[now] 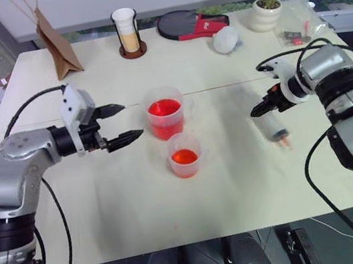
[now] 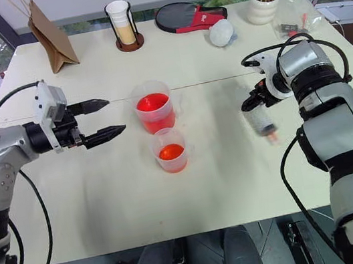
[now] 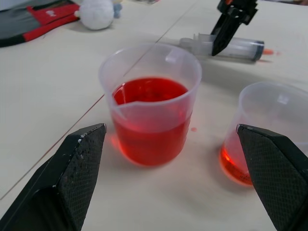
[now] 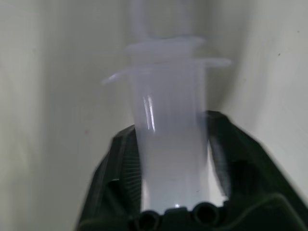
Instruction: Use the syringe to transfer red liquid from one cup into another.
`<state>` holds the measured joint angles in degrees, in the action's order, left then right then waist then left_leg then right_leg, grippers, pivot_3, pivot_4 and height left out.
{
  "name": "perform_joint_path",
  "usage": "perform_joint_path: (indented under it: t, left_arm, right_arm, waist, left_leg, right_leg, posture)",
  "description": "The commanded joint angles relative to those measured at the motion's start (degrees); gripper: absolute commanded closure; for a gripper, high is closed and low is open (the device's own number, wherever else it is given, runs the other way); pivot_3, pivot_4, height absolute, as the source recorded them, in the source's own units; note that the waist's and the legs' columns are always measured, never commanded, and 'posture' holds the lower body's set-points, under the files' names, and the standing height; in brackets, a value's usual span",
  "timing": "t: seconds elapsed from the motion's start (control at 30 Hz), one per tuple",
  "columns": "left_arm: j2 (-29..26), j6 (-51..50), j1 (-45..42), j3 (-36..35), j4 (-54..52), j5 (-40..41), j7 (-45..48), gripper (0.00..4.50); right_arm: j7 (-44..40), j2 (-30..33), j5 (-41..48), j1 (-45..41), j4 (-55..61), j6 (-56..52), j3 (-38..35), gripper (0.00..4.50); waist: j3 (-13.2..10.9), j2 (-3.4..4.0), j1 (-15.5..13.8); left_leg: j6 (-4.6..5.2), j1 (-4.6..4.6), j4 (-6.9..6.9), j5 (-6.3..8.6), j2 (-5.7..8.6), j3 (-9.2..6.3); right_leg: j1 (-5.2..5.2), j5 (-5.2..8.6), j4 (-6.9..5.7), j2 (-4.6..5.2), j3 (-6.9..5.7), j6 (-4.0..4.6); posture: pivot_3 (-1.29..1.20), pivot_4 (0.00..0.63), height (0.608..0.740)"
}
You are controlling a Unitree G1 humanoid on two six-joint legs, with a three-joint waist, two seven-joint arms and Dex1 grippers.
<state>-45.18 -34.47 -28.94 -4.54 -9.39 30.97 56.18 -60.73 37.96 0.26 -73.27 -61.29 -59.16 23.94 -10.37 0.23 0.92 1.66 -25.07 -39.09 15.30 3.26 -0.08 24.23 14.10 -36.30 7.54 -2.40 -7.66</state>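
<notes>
the left gripper (image 1: pixel 119 124) hangs wide open just beside the big cup (image 1: pixel 165 117), its black fingers (image 3: pixel 67 178) pointing toward it without touching. that cup holds a good fill of red liquid (image 1: pixel 163 108). close in front of it stands the small cup (image 1: pixel 184 154), with only a shallow red layer at the bottom. further right the syringe (image 1: pixel 274 128) lies on the table (image 1: pixel 239 182), well apart from both cups, orange tip toward the near edge, and the right gripper (image 4: pixel 171 159) has closed around its clear barrel near the flanged end. the step in hand looks like picking the syringe up. to do it well, the grip should sit square on the barrel and leave the plunger free, then the lift should go straight up before swinging the tip over the big cup. the left gripper could steady that cup so it does not tip.
</notes>
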Motion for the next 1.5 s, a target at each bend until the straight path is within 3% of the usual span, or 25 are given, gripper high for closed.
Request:
perform_joint_path:
  t: [0.03, 0.13, 0.3, 0.37, 0.5, 0.67, 0.8, 1.03, 1.2, 1.5]
  left_arm:
    - [-0.65, 1.09, -0.48, -2.24, -1.53, -0.02, -0.54, 0.0]
    - [-0.9, 1.66, -1.04, -2.51, -0.08, -0.51, -0.19, 0.0]
    - [-2.48, 4.52, -6.51, -2.77, 9.16, -2.32, 2.56, 0.0]
    - [-2.68, 6.22, -10.11, -1.98, 13.86, -3.44, 4.23, 0.0]
    - [-2.38, 10.05, -17.64, 0.23, 22.97, -6.52, 7.68, 0.0]
    - [-1.86, 12.73, -25.06, 2.22, 30.16, -9.08, 11.61, 0.0]
    - [-2.37, 11.75, -28.3, 1.93, 31.34, -8.92, 13.58, 0.0]
    - [-1.12, 9.28, -33.7, 0.4, 31.12, -6.57, 14.58, 0.0]
    - [3.09, 12.31, -41.12, 0.73, 38.33, -7.41, 14.58, 0.0]
    - [8.14, 18.86, -46.18, 2.14, 47.04, -10.57, 15.44, 0.0]
  right_arm:
    - [-0.09, -0.59, -1.49, -1.01, -0.8, -0.85, -1.26, 3.13]
    - [-0.12, -0.07, 0.18, -3.24, 1.18, 1.49, -5.48, 3.13]
    - [-1.9, -1.11, 12.83, -11.04, 13.57, 18.18, -23.8, 3.13]
    - [-1.23, -3.23, 16.0, -8.94, 20.9, 24.47, -27.77, 3.13]
    - [0.72, -11.26, 22.37, -3.74, 32.6, 26.81, -31.82, 3.13]
    - [3.02, -20.89, 25.59, 4.63, 41.48, 31.77, -31.28, 3.13]
    - [3.44, -24.41, 25.14, 9.85, 42.45, 34.99, -29.62, 3.13]
    - [4.47, -27.51, 23.31, 12.45, 37.53, 41.2, -27.58, 3.13]
    - [5.18, -29.28, 23.25, 12.99, 35.29, 42.63, -26.94, 3.13]
    - [6.36, -30.58, 23.72, 14.48, 37.22, 41.9, -25.89, 3.13]
  waist:
    - [0.0, 0.0, 0.03]
    - [0.0, 0.0, 0.07]
    - [-0.23, 0.38, 0.37]
    - [-0.2, 0.31, 0.31]
    - [0.07, -0.14, 0.23]
    - [0.04, -0.16, -0.36]
    - [0.04, -0.16, -0.04]
    - [0.03, -0.15, 0.83]
    - [0.03, -0.15, 1.09]
    - [0.03, -0.15, 1.67]
  left_leg:
    - [0.0, 0.0, -0.02, 0.0, 0.0, 0.0]
    - [0.0, 0.0, -0.02, 0.0, 0.0, 0.0]
    - [-0.08, -0.09, 0.07, -0.05, -0.02, 0.15]
    - [-0.14, -0.12, 0.2, -0.08, -0.09, 0.15]
    - [-0.22, 0.02, 0.26, -0.04, -0.1, -0.15]
    - [-0.17, 0.04, -0.1, -0.06, -0.06, -0.15]
    - [-0.17, 0.03, -0.07, -0.06, -0.03, -0.28]
    - [-0.22, 0.03, -0.03, -0.09, -0.07, -0.28]
    - [-0.24, 0.03, -0.05, -0.1, -0.07, -0.32]
    - [-0.24, 0.03, 0.01, -0.1, -0.07, -0.31]
  right_leg:
    - [-0.02, 0.0, 0.0, 0.0, 0.0, 0.0]
    - [0.01, 0.0, -0.05, 0.0, 0.0, 0.0]
    - [0.29, -0.01, -0.12, 0.0, 0.02, -0.01]
    - [0.42, -0.01, -0.27, -0.08, -0.01, -0.02]
    - [0.32, 0.0, -0.73, -0.2, -0.18, -0.01]
    - [0.12, -0.01, -0.77, -0.15, -0.08, -0.01]
    - [0.17, -0.01, -0.85, -0.15, -0.05, -0.01]
    - [0.22, -0.01, -0.85, -0.2, -0.05, -0.01]
    - [0.2, -0.01, -0.87, -0.22, -0.05, -0.01]
    - [0.24, -0.01, -0.87, -0.22, -0.05, -0.02]
  posture:
    - [0.0, 0.15, 0.74]
    - [0.0, 0.15, 0.74]
    - [0.0, 0.15, 0.74]
    - [0.0, 0.15, 0.74]
    - [0.0, 0.15, 0.74]
    - [0.0, 0.15, 0.74]
    - [0.0, 0.15, 0.74]
    - [0.0, 0.15, 0.74]
    - [0.0, 0.15, 0.74]
    - [0.0, 0.15, 0.74]
